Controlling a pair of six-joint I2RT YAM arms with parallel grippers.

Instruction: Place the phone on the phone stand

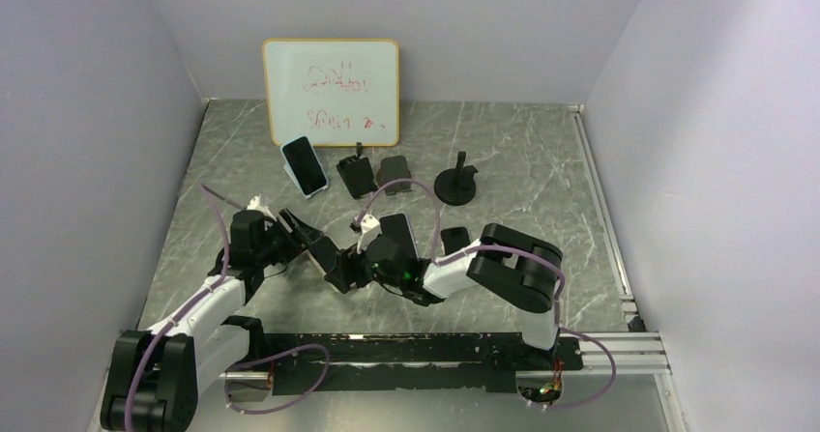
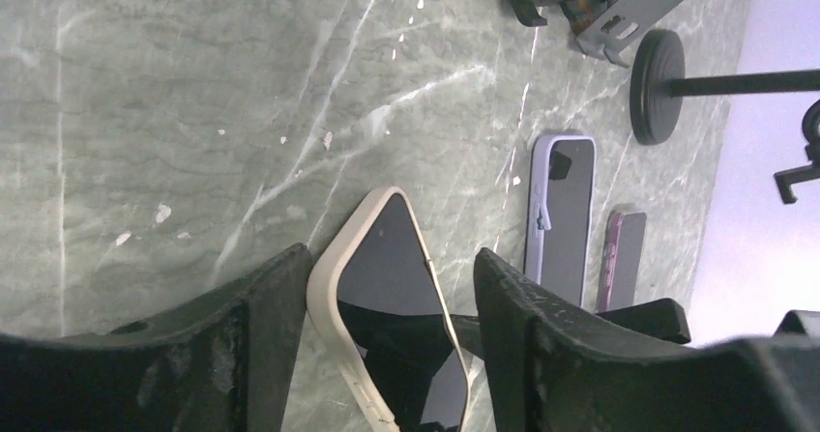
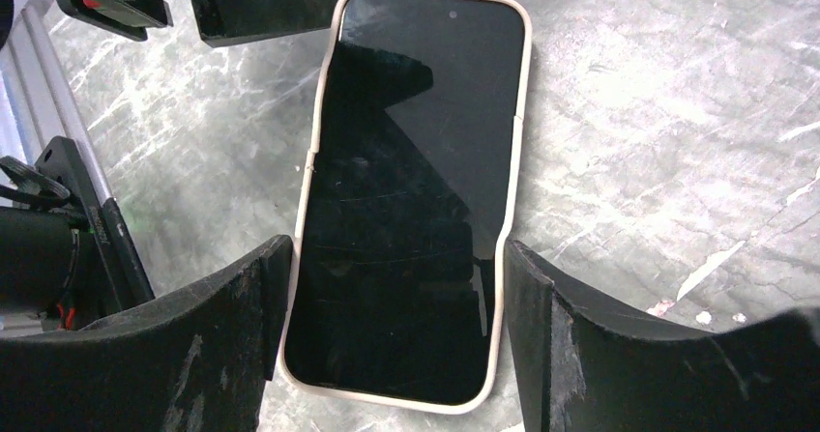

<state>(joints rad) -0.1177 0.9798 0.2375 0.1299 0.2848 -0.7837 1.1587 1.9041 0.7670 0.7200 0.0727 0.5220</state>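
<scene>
Toward the near edge of the grey marbled table [image 1: 541, 161], left of the middle between its left and right edges, the two arms meet over the phone [image 3: 406, 190]. It wears a beige case, and its dark screen faces the right wrist camera. The right gripper [image 3: 396, 248] has it clamped, one finger pressed to each long side of the case. The left gripper [image 2: 389, 256] stands spread around the phone's other end. One of its fingers [image 2: 280, 297] touches the case, while a gap shows on the other side. From the left wrist the phone looks tilted, and I cannot tell whether it rests on the table.

Just beyond lie a purple-cased phone [image 2: 563, 215] and a dark reddish phone [image 2: 624, 248], both flat. Nearer the far edge stand one black stand [image 1: 355, 175], a second black stand [image 1: 394, 171] and a round-based stand [image 1: 456, 185]. A blue-cased phone [image 1: 304, 164] is propped up to their left. A whiteboard [image 1: 331, 92] leans against the back wall.
</scene>
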